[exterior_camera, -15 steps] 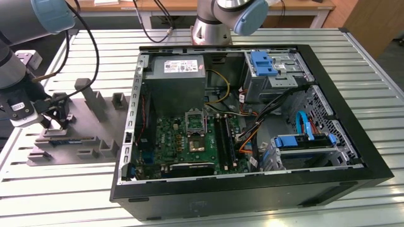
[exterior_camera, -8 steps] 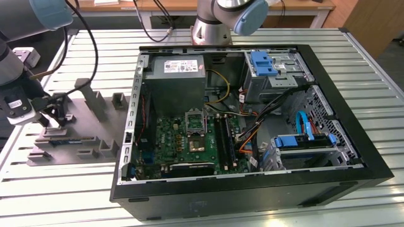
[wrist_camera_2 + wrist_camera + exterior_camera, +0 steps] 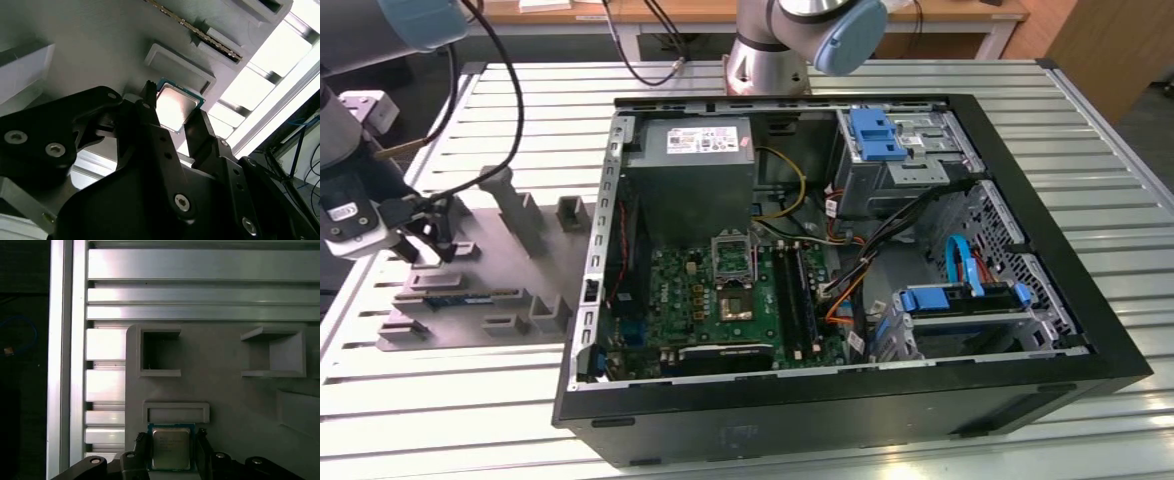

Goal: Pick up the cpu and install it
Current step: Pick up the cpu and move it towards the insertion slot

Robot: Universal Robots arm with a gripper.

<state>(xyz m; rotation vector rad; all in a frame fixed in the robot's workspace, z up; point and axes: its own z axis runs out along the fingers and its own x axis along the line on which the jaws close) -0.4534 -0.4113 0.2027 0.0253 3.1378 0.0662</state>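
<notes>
The gripper's [image 3: 175,107] black linkage is closest to me in the second wrist view, both fingers reaching out over the grey tray [image 3: 100,45]. Between the fingertips sits the cpu [image 3: 176,100], silvery top facing up with a thin green edge showing. In the first wrist view the gripper [image 3: 171,440] is narrowed to the cpu's [image 3: 171,449] width, one finger against each of two opposite edges, so I read it as clamped on the chip. I cannot tell whether the cpu is resting on the tray [image 3: 225,390] or raised off it.

Just beyond the fingertips is a shallow raised rectangular frame [image 3: 176,412] moulded into the tray, and farther out two open square pockets [image 3: 160,352].

In the exterior view the gripper [image 3: 434,240] hangs over the tray [image 3: 467,255], with upright posts [image 3: 520,210] near it. The open case [image 3: 854,400] lies well apart from the gripper on the slatted table [image 3: 454,400], its socket [image 3: 738,300] on the board inside.
</notes>
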